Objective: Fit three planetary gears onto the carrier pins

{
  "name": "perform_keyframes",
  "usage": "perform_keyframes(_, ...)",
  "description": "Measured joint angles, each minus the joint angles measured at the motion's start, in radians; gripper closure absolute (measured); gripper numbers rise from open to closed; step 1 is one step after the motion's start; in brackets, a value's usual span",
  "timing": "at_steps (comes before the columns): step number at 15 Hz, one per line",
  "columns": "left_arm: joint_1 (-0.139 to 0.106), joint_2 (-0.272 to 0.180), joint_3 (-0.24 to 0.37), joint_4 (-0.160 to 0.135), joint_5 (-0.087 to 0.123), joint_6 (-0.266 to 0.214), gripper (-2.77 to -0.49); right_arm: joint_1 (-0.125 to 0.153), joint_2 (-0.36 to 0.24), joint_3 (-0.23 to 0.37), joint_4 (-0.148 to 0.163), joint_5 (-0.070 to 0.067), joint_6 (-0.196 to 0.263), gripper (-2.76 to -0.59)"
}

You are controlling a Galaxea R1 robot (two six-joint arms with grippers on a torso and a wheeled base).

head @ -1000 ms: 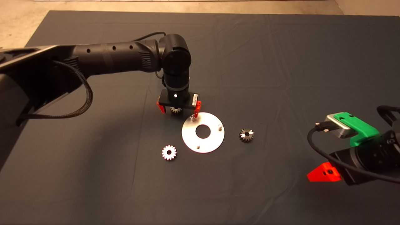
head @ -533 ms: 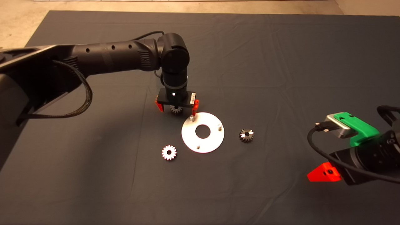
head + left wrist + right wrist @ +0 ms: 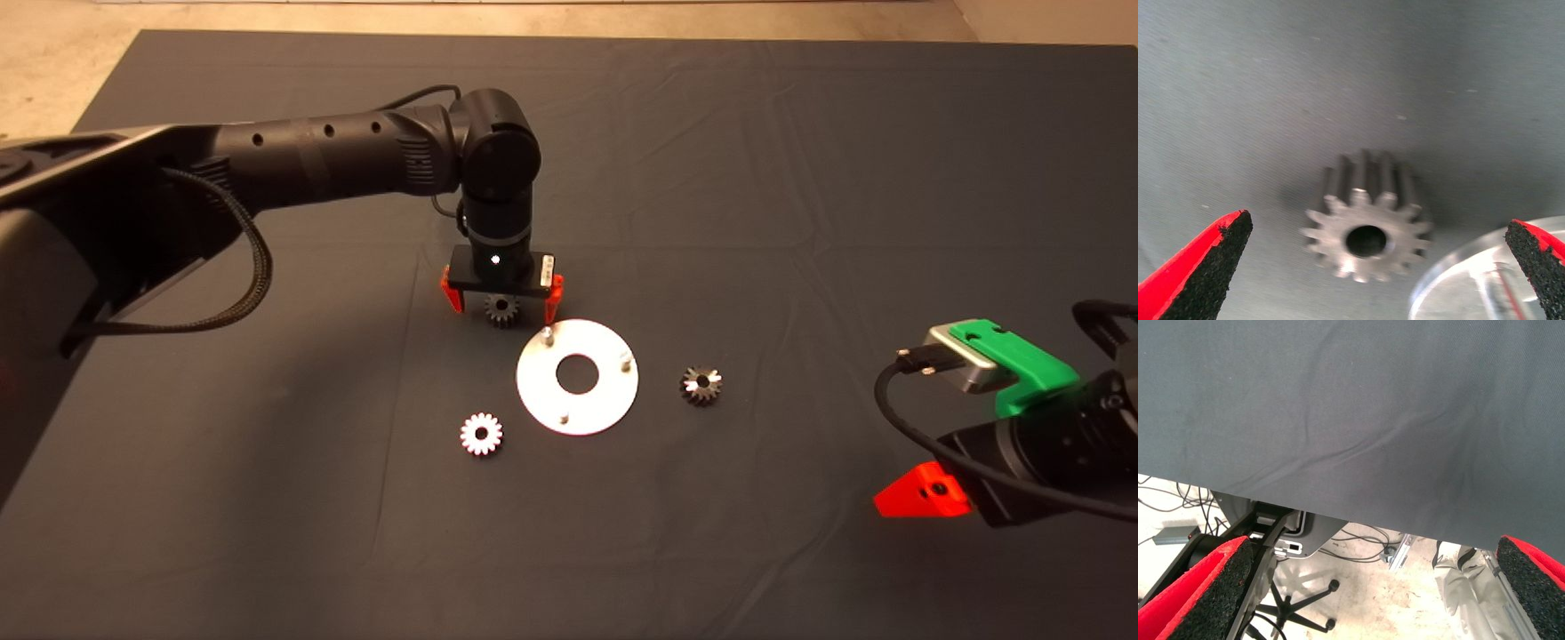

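A flat white disc (image 3: pixel 605 391) lies mid-mat with three thin carrier pins (image 3: pixel 548 336) upright near its rim, all bare. One planetary gear (image 3: pixel 501 310) lies on the mat just beyond the disc's far-left rim; my left gripper (image 3: pixel 501 299) hovers over it, open, a red finger on each side. The left wrist view shows that gear (image 3: pixel 1367 227) lying between the spread fingertips (image 3: pixel 1201 267), untouched, with the disc's rim (image 3: pixel 1451 280) beside it. A second gear (image 3: pixel 481 434) lies left of the disc, a third (image 3: pixel 701 385) lies right of it. My right gripper (image 3: pixel 925 493) waits open at the lower right.
The dark mat (image 3: pixel 800 178) is wrinkled and its far edge meets a pale floor. The right wrist view looks past the mat's edge (image 3: pixel 1338 513) to cables, a chair base (image 3: pixel 1298 613) and a pale bag (image 3: pixel 1465 580) on the floor.
My left gripper has shifted slightly away from the disc and its pin, centring over the far-left gear. The gears, the disc and the right arm have not moved.
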Motion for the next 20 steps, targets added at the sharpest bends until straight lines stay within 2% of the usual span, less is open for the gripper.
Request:
perform_keyframes(3,0.000,0.025,-0.002,0.000,0.000,-0.010,-2.77,0.000,0.000,0.000,0.000,0.000,0.000,-2.73)
perform_keyframes(6,0.000,0.027,-0.002,0.000,0.000,-0.011,-2.77,0.000,0.000,0.000,0.000,0.000,0.000,-2.73)
perform_keyframes(14,0.000,-0.020,-0.006,0.000,0.000,-0.005,-2.77,0.000,0.000,0.000,0.000,0.000,0.000,-2.73)
perform_keyframes(15,0.000,-0.024,-0.006,0.000,0.000,0.000,-2.70,0.000,0.000,0.000,0.000,0.000,0.000,-2.73)
perform_keyframes(20,0.000,-0.023,-0.011,-0.001,0.000,0.033,-2.67,0.000,0.000,0.000,0.000,0.000,0.000,-2.73)
